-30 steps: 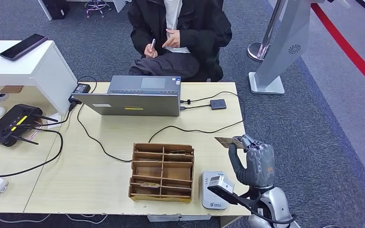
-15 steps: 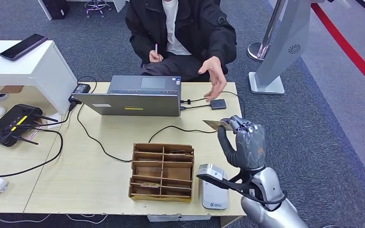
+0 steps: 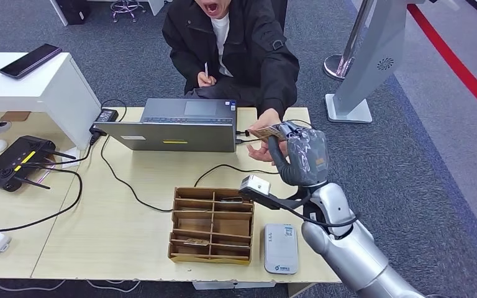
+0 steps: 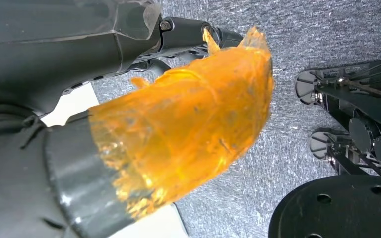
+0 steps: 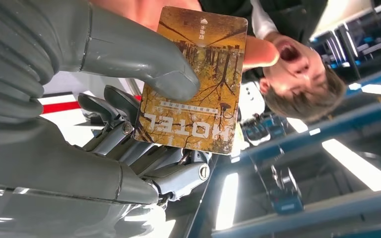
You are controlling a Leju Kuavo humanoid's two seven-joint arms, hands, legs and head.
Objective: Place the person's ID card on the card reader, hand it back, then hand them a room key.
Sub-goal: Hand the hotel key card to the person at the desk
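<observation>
room key [image 5: 193, 79] pinched in right hand [image 3: 299, 155], touching person's hand [image 3: 262, 151].

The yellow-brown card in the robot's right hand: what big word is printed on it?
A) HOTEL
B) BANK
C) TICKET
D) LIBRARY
A: in the right wrist view, the yellow-brown card with a tree picture, pinched under the thick grey thumb of the right hand, has HOTEL printed across it in big letters, shown upside down.
</observation>
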